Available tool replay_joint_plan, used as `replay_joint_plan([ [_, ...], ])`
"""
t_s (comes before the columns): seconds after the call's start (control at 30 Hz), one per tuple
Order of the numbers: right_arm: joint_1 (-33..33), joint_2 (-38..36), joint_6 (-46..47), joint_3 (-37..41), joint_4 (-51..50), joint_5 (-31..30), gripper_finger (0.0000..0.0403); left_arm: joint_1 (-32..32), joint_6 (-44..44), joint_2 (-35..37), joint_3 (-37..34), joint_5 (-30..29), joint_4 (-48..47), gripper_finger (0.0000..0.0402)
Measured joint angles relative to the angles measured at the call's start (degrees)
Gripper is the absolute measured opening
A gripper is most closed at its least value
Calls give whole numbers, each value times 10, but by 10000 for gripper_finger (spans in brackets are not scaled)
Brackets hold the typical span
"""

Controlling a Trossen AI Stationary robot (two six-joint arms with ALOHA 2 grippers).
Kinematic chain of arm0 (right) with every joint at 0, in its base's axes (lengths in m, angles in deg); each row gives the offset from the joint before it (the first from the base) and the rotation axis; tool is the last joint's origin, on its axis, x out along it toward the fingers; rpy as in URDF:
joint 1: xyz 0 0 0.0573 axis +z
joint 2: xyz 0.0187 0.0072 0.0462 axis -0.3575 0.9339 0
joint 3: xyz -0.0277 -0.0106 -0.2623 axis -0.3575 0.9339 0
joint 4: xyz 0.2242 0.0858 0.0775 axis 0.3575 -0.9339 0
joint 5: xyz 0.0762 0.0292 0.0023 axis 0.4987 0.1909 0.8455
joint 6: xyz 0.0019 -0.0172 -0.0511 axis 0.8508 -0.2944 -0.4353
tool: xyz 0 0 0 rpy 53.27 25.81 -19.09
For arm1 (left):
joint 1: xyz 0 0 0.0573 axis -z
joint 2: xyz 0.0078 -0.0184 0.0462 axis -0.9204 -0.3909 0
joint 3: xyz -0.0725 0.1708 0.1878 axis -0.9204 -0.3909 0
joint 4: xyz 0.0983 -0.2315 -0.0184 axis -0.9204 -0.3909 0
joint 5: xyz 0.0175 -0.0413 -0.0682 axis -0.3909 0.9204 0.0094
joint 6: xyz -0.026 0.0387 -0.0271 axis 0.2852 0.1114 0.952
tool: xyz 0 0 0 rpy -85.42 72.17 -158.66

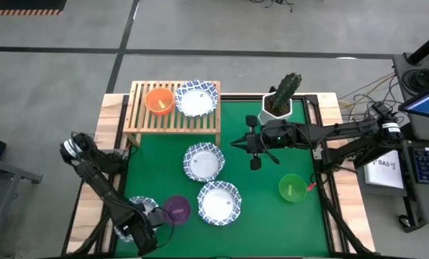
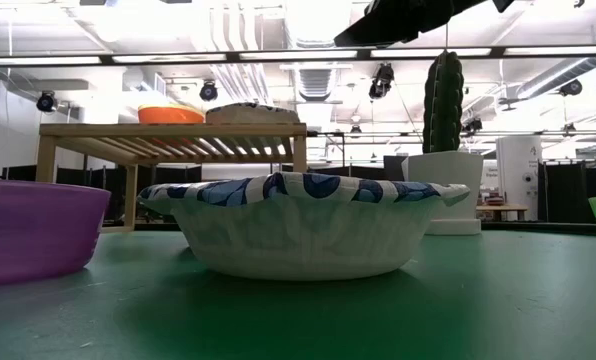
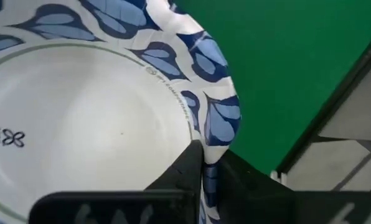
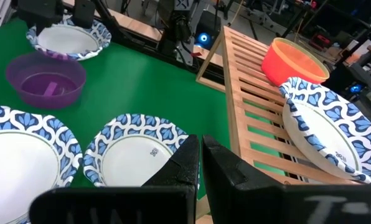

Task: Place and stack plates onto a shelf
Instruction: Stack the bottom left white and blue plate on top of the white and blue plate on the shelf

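Holding orange dish (image 1: pixel 159 101), patterned plate (image 1: pixel 196 98): shelf (image 1: pixel 139 122).

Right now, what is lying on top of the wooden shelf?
On the shelf lie an orange dish and one blue-rimmed plate, side by side. Anything beneath them is covered.

Both my arms are dark, built of jointed black links. The right arm (image 1: pixel 330 134) carries a white label band near its base, cables trailing behind. My left arm (image 1: pixel 103 183) shows pale metallic joint fittings.
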State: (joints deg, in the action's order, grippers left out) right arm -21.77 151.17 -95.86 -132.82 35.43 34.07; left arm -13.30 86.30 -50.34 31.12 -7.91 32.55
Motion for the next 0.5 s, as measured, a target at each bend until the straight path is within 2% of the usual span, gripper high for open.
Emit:
replay_joint_plan([
  [0.13, 0, 0, 0, 0, 0, 0, 9, 0, -4, 8, 35, 2, -41, 3],
  [0.23, 0, 0, 0, 0, 0, 0, 9, 0, -24, 10, 91, -13, -117, 2],
  [0.5, 0, 0, 3, 0, 0, 0, 9, -10, -39, 11, 263, -127, -391, 0],
])
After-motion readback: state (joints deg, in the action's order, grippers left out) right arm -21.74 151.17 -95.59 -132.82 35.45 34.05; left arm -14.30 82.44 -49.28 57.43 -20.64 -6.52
